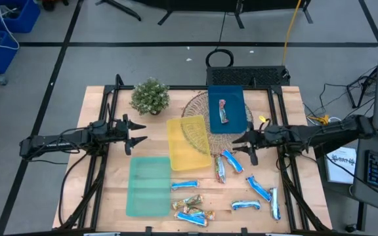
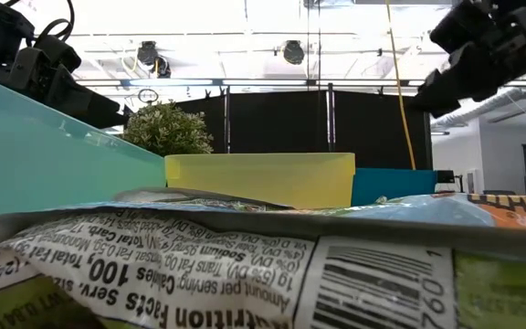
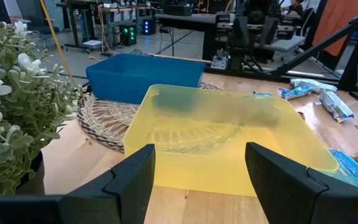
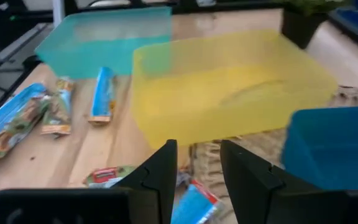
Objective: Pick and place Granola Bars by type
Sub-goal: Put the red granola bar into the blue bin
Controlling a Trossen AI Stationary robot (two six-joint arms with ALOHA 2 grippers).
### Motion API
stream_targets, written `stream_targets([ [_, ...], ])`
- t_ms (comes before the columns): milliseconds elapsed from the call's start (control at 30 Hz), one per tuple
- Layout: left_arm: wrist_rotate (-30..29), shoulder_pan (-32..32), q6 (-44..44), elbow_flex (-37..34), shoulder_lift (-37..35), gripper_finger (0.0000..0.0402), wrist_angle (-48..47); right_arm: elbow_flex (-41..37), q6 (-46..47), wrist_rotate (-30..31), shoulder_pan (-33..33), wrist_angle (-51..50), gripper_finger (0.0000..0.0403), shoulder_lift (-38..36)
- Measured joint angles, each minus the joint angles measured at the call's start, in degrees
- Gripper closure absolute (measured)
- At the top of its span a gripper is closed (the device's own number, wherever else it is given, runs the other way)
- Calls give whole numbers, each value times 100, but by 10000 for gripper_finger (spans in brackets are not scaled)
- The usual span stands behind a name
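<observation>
Surface (image 1: 110, 105) from the high view: wooden, with 3 trays. Blue tray (image 1: 226, 109) sits on a woven mat (image 1: 195, 108) and holds 1 red-and-blue bar (image 1: 223, 111). Yellow tray (image 1: 188, 142) overlaps the mat edge and shows nothing inside; green tray (image 1: 149, 185) sits nearer the front edge. Remaining Granola Bars (image 1: 223, 187) lie loose on the wood, in front of the yellow tray and right of the green one, some blue-and-white, some gold-brown. Potted plant (image 1: 150, 96) stands left of the mat. Left gripper (image 1: 138, 133) hovers left of the yellow tray, fingers spread, nothing between them. Right gripper (image 1: 241, 146) hovers between the blue tray and the loose bars, fingers only a little apart, holding nothing.

Low view: 1 wrapper (image 2: 263, 265) fills the foreground, nutrition text and barcode readable; green, yellow and blue trays behind it, both arms overhead.

Left wrist view: fingers (image 3: 132, 177) wide apart, yellow tray ahead, blue tray beyond, plant alongside.

Right wrist view: fingers (image 4: 163, 171) with a narrow gap, empty; yellow tray ahead, bars on wood beside the green tray.
</observation>
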Motion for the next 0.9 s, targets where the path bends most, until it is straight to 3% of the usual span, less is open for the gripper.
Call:
stream_targets([
  [167, 0, -1, 0, 0, -1, 146, 0, 461, 294, 7, 221, -406, 305, 684],
  [433, 0, 0, 0, 0, 0, 146, 0, 1149, 798, -23, 686, -1177, 396, 1460],
  [667, 0, -1, 0, 0, 0, 146, 0, 1806, 1695, 279, 949, -2273, 402, 2071],
  [900, 0, -1, 0, 0, -1, 146, 0, 2171, 2807, 280, 930, -2657, 402, 2629],
])
